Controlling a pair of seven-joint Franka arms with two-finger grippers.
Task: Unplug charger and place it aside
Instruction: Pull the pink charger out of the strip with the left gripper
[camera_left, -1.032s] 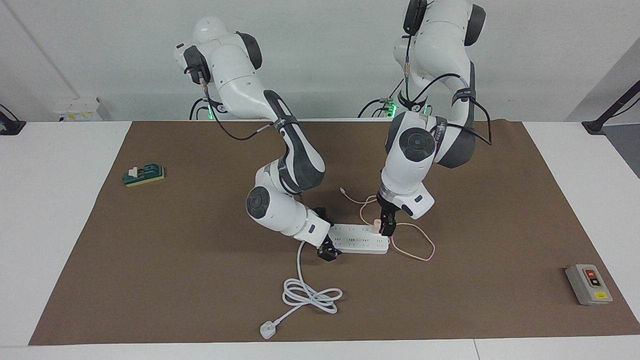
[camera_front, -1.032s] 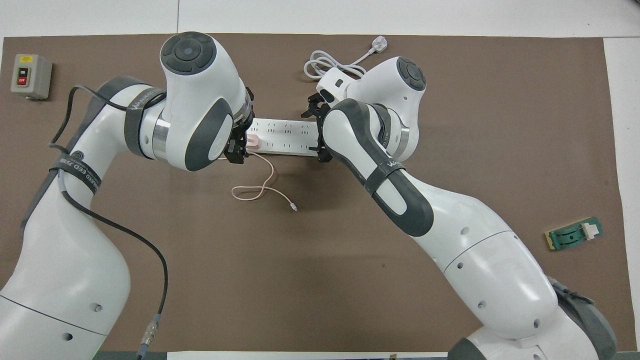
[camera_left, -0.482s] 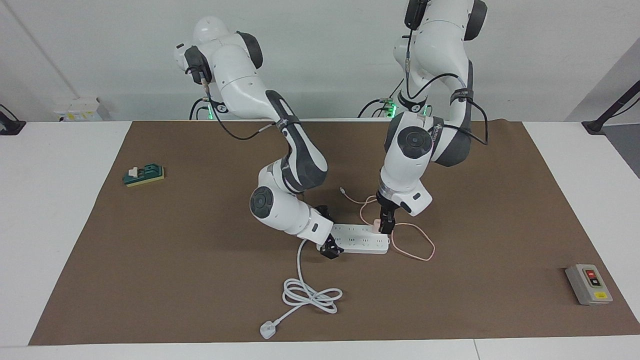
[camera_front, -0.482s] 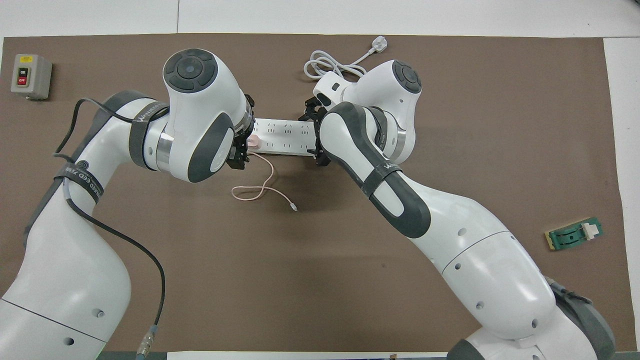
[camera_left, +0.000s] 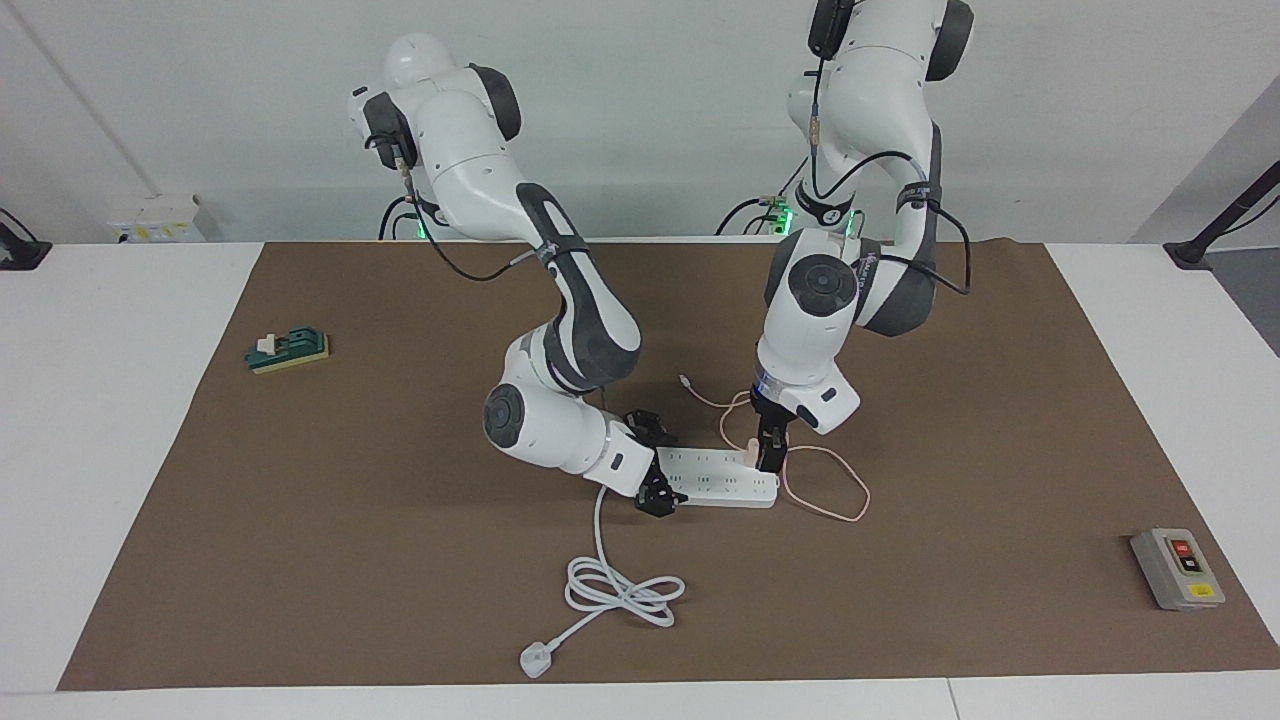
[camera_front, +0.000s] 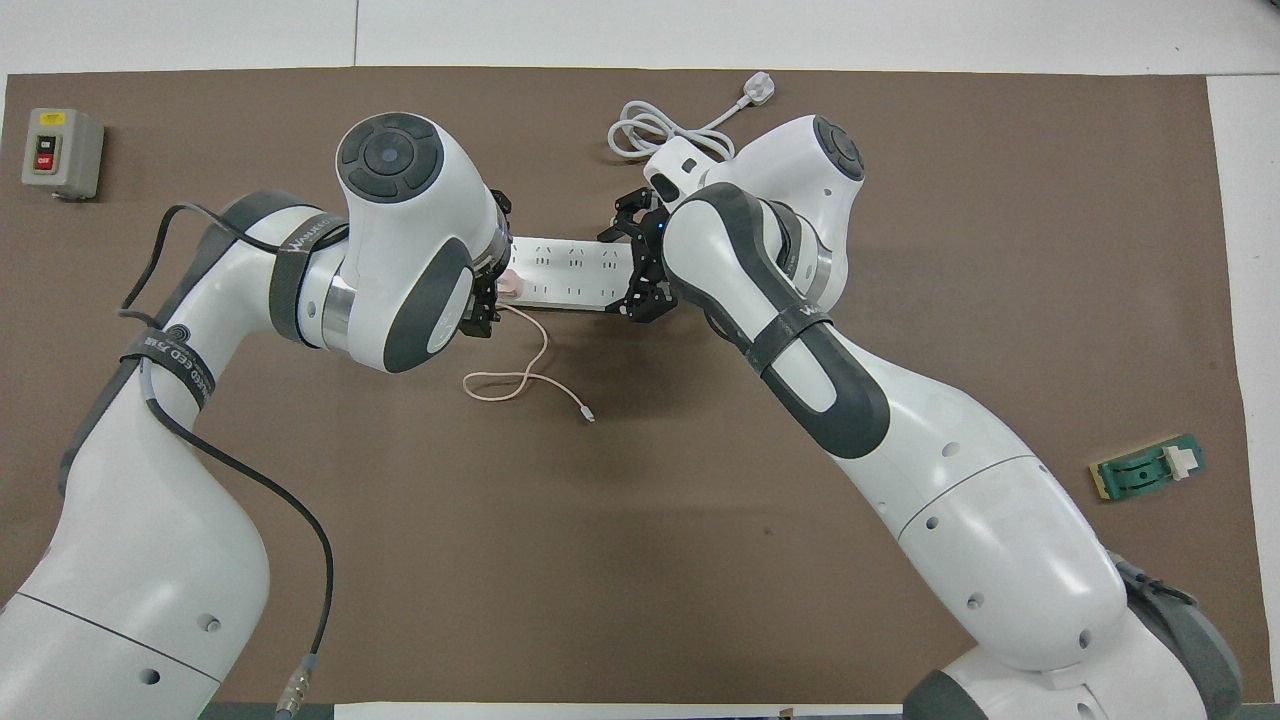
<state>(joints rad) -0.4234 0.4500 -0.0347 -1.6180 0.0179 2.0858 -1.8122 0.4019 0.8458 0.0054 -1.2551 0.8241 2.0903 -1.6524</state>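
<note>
Facing view first: both arms are down at the middle of the brown mat that covers the table, working the two ends of the white power strip. Left gripper points straight down at the strip's end toward the left arm's side, its jaws spread wide and standing on either side of the charger, the small pale-pink cube plugged upright into the last socket. No squeeze on it that I can see. Its thin pink cable loops out on the mat just beside that end, and another run trails up toward the robots. Right gripper comes in low at the strip's other end, fingers spread above and below the strip's end; whether they actually press on it I cannot tell. From there the thick white cord drops to a coil and a plug low in the frame. Overhead, the charger peeks out from under the left wrist near the frame's centre. Grey switch box sits at lower right, green block at middle left.
</note>
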